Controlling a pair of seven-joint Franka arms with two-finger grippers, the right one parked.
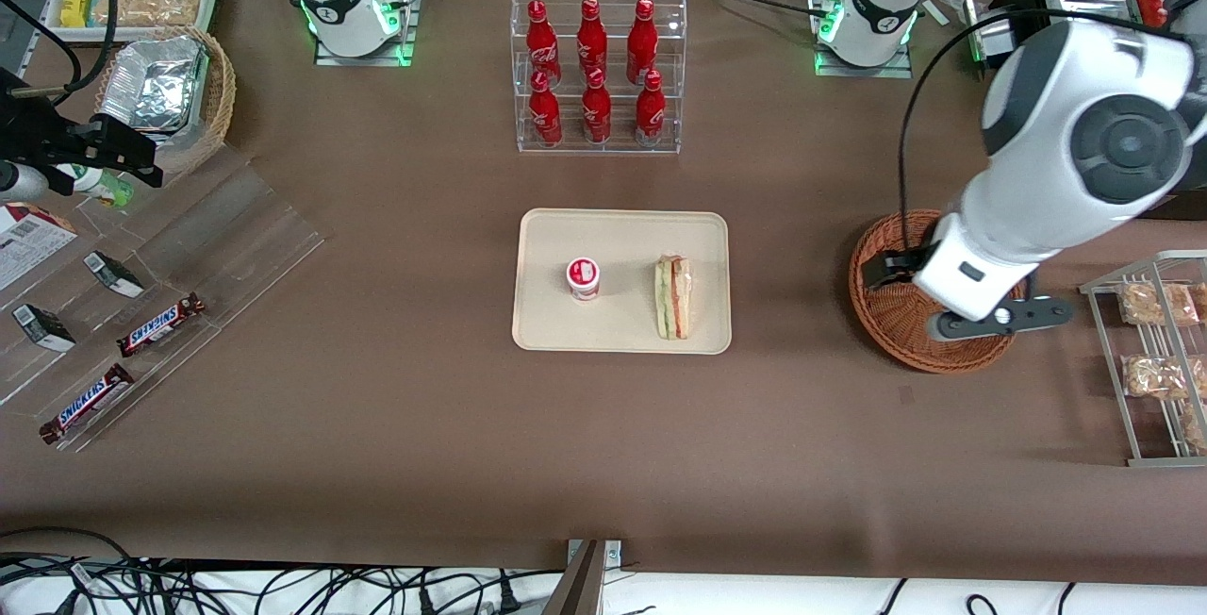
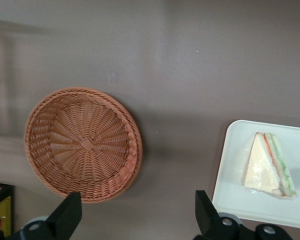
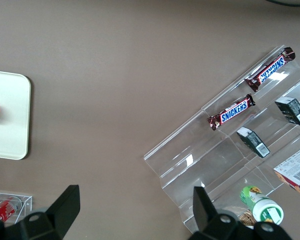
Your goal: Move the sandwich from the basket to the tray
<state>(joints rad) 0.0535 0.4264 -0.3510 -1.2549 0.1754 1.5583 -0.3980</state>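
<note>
Lying on the tray, the sandwich rests on its side beside a small red-and-white cup — both sit well apart from the basket. The basket holds nothing and stands on the brown table toward the working arm's end. The gripper hangs above the table near the basket, its fingers spread wide with nothing between them. In the wrist view, the basket and the sandwich both show below the gripper — neither is touched.

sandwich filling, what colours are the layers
Green, red and orange between pale bread; the sandwich shows best in the left wrist view. The gripper hangs open above the table.
</note>
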